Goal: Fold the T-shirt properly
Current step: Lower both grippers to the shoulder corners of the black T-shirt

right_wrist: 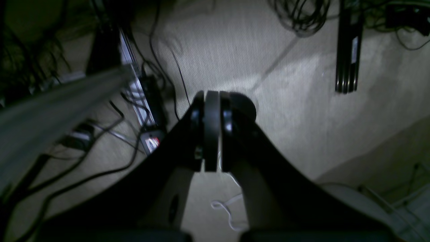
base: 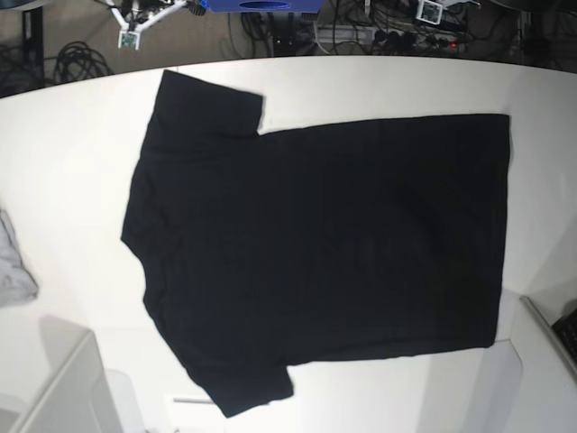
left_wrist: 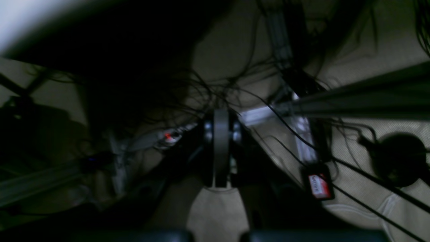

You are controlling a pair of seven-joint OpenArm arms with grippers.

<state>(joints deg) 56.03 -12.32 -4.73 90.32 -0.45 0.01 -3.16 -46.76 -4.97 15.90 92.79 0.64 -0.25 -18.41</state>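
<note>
No legible text on anything.

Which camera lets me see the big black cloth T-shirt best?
The base view. The big black cloth T-shirt lies spread flat on the white table, both sleeves showing. Neither wrist view shows it: they see only shut grippers, carpet and cables.

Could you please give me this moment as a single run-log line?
T-shirt: flat, unfolded, plain side up on table | left pincer: shut, empty | right pincer: shut, empty | grey cloth: table edge

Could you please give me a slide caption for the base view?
Black T-shirt spread flat, plain side up, on the white table; grey cloth at the edge.
</note>
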